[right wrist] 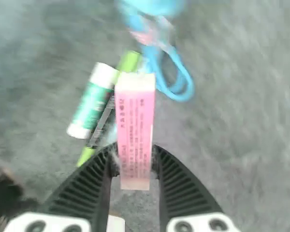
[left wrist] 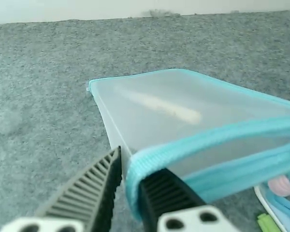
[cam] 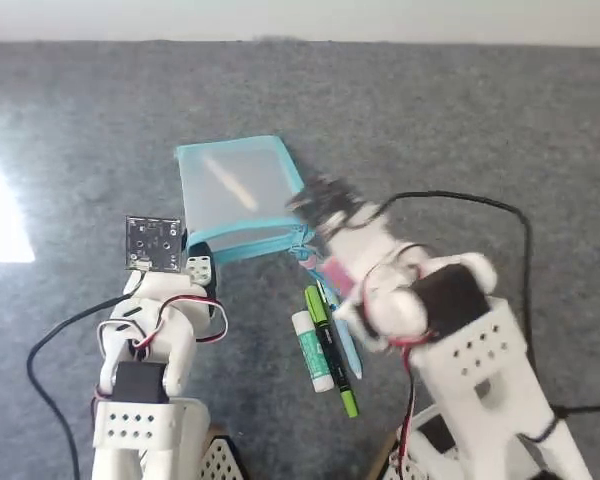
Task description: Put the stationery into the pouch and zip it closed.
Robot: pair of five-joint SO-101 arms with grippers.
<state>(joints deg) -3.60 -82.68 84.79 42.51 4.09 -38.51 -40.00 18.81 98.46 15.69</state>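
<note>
Eraser (right wrist: 135, 116), print blurred, in right pincer (right wrist: 133, 152)

Pouch on a grey bench, an arm at each near corner.
The pouch (cam: 242, 195) has its near edge held up off the bench (cam: 80, 120), mouth open, with a pale stick (cam: 230, 185) inside. The left gripper (cam: 198, 250) sits at its near left corner. The right gripper (cam: 320, 205), blurred, hangs over its near right corner. Just nearer than that corner lie a glue stick (cam: 311, 350), a green pen (cam: 332, 350) and a blue pen (cam: 344, 340), side by side.

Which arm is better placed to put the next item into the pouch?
Right. The right gripper holds the pink eraser, while the left gripper is clamped on the pouch at its zipper edge.
</note>
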